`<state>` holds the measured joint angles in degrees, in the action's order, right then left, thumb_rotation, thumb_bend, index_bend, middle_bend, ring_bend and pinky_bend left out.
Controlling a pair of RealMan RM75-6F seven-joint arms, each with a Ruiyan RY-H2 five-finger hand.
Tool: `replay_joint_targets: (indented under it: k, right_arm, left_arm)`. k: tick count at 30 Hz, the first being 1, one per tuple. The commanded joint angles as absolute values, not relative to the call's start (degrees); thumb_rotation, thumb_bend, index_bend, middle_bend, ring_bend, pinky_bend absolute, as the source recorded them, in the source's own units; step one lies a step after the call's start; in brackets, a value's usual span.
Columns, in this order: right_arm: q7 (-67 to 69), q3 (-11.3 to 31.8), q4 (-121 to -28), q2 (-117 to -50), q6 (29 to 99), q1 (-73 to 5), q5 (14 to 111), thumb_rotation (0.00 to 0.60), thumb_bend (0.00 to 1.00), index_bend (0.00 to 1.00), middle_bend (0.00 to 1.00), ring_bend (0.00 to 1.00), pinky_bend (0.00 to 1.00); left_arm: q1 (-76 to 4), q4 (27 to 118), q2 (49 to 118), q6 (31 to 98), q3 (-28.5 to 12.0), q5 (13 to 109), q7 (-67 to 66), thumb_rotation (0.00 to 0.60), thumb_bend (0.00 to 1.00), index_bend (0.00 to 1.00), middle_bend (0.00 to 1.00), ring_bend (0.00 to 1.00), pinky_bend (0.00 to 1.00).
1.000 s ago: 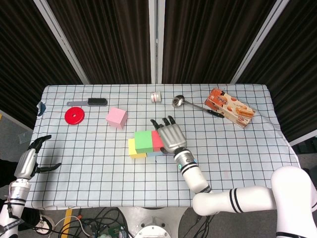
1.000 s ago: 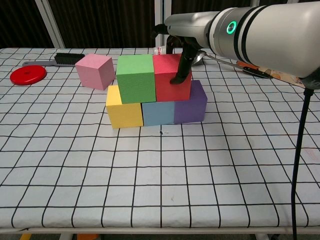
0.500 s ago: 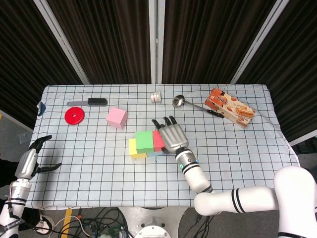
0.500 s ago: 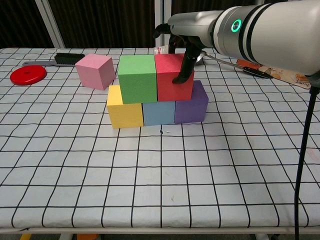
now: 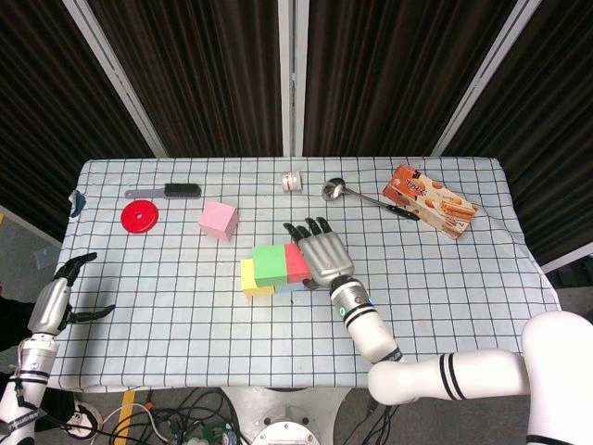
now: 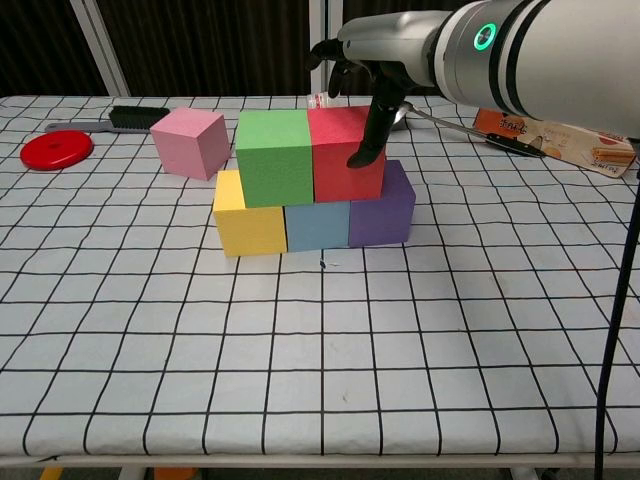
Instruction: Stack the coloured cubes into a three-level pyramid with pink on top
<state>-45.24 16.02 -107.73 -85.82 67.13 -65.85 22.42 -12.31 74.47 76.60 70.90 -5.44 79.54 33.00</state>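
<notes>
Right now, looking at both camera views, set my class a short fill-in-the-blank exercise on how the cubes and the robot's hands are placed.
1. The bottom row reads yellow, blue, then ____ from left to right in the chest view.
2. The green cube sits on the second level beside the ____ cube.
3. The pink cube stands on the ____, apart from the stack.
4. The ____ hand is at the stack; the other hand is over the table's edge.

Missing words: purple; red; table; right

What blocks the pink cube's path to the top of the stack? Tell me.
Nothing stands on the table between the pink cube and the green cube. But the right hand sits over the red cube, crowding the top.
</notes>
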Motion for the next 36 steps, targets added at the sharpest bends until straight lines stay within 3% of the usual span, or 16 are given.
replay_joint_targets:
  k: [1, 13, 30, 36]
  right_arm:
    - [-44.03, 17.0, -110.48, -83.53, 67.78, -65.07, 23.62, 0.6, 0.1, 0.0, 0.15, 0.0, 0.0]
    - [-38.85, 20.13, -115.28, -76.72, 69.7, -62.43, 25.92, 0.6, 0.1, 0.0, 0.16, 0.0, 0.0]
    - [-38.35, 25.08, -92.32, -86.37, 62.83, -70.57, 18.0, 0.6, 0.1, 0.0, 0.2, 0.0, 0.0]
    - [-38.09, 25.74, -90.19, -88.12, 62.43, -71.91, 17.89, 0.6, 0.1, 0.0, 0.2, 0.0, 0.0]
  left_arm:
    - [-12.31, 74.5, 76.55, 70.93, -5.46, 79.54, 33.05, 0.6, 0.09, 0.12, 0.12, 0.06, 0.09]
    - [-12.57, 75.01, 76.83, 71.23, -5.76, 79.56, 32.07, 0.6, 0.09, 0.12, 0.12, 0.06, 0.09]
    - [-11.69, 75.71, 76.66, 73.28, -6.05, 79.56, 31.75, 0.6, 0.09, 0.12, 0.12, 0.06, 0.09]
    - [-11.43, 75.12, 76.55, 73.82, -6.33, 79.53, 32.89, 0.6, 0.09, 0.12, 0.13, 0.06, 0.09]
